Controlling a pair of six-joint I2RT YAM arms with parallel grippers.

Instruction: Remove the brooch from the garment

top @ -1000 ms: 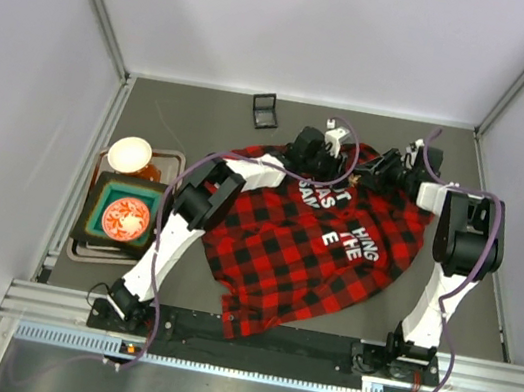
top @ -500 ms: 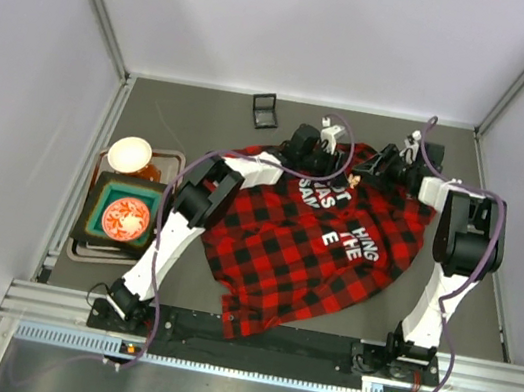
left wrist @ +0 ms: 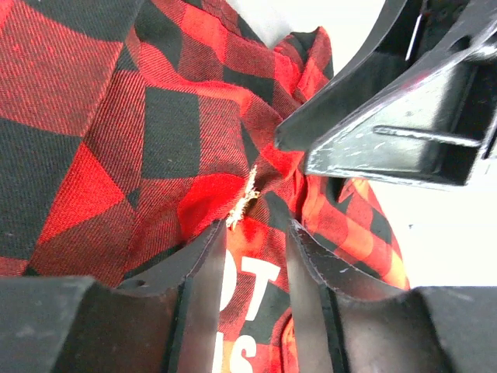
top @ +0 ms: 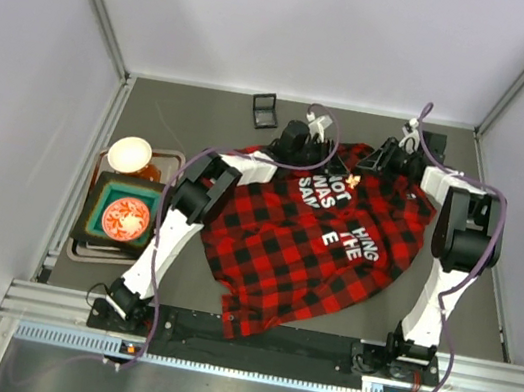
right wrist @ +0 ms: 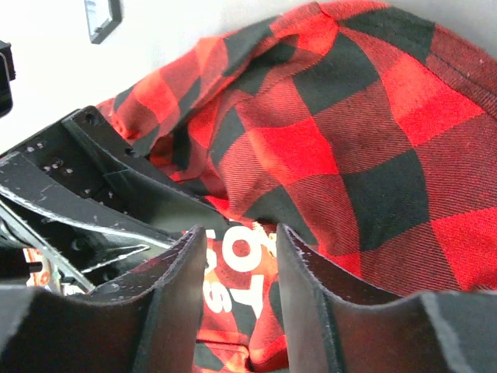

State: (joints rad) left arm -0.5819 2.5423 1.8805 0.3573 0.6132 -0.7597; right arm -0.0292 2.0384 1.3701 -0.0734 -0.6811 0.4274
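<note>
Brooch (left wrist: 247, 194) sat pinned edge-on in a raised red fold of the garment (left wrist: 93, 116), beside the white lettering towards the shirt's far edge. My left fingers (left wrist: 203, 268) stood apart just left of it, tips almost at the pin, clamped on nothing. My right fingers (right wrist: 307, 287) were likewise apart over the cloth on its right. I judged this the approach before the grasp. Next I'd need one pair closing on the pin alone while the other held fabric down against the tabletop (top: 185, 112).

Brooch (top: 353, 182) on garment (top: 303, 249), box (top: 265, 109) behind
</note>
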